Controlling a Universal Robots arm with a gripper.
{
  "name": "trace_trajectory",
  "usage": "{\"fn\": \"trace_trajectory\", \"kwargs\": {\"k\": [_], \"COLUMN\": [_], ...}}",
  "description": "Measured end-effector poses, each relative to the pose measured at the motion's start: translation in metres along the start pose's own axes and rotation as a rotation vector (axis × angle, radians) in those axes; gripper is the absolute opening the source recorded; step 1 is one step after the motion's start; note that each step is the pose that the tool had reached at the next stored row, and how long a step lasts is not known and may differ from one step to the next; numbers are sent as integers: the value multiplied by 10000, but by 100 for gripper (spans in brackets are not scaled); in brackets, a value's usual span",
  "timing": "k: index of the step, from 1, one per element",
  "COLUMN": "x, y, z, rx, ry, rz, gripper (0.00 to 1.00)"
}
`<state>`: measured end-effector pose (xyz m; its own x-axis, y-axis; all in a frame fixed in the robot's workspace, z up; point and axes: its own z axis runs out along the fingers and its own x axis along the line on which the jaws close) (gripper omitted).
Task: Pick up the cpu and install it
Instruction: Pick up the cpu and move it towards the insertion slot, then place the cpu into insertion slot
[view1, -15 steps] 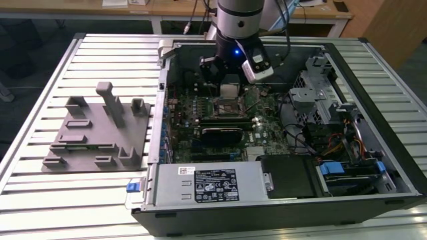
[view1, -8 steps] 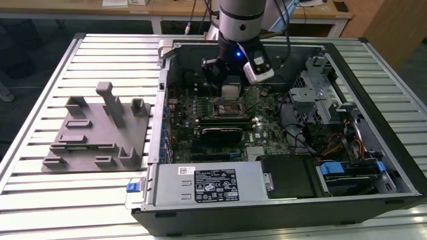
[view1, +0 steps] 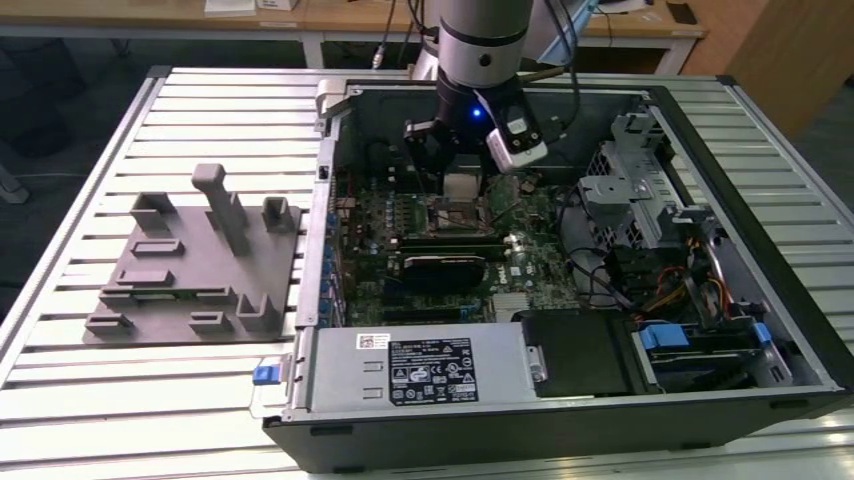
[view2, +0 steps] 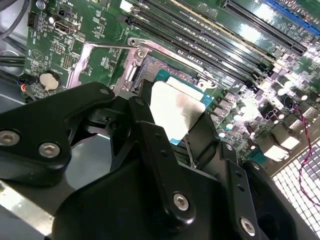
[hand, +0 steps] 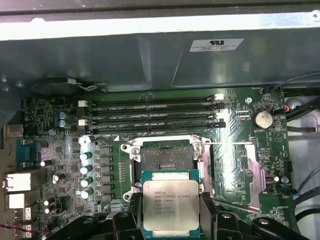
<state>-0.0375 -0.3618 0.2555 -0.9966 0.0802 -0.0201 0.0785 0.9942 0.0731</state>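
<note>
Cpu (hand: 171, 206): being held by two opposite edges, silvery top plate upward, level above the motherboard (hand: 60, 145). In the first wrist view it is overlapping one edge of the socket (hand: 166, 156); not seated.
Gripper (hand: 171, 214): clenched on the cpu, with the black fingers (hand: 132, 212) being pressed against its two sides; the same grasp is being shown in the second wrist view (view2: 176, 122).
Socket: lying open and unfilled, dark contact field exposed.
Retention frame (hand: 235, 172): being left swung open beside the socket.
Memory slots (hand: 150, 115): four long slots running parallel just beyond the socket.
Computer case (view1: 534, 430): lying on its side, opened, on the slatted table (view1: 54, 390).
Grey fixture (view1: 174, 280): being stored on the table, at the exterior view's left of the case.
</note>
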Motion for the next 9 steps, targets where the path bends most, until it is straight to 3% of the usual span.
{"fn": "trace_trajectory", "kwargs": {"k": [9], "x": [0], "y": [0], "z": [2], "rx": [0], "ry": [0], "rz": [0], "gripper": [54]}}
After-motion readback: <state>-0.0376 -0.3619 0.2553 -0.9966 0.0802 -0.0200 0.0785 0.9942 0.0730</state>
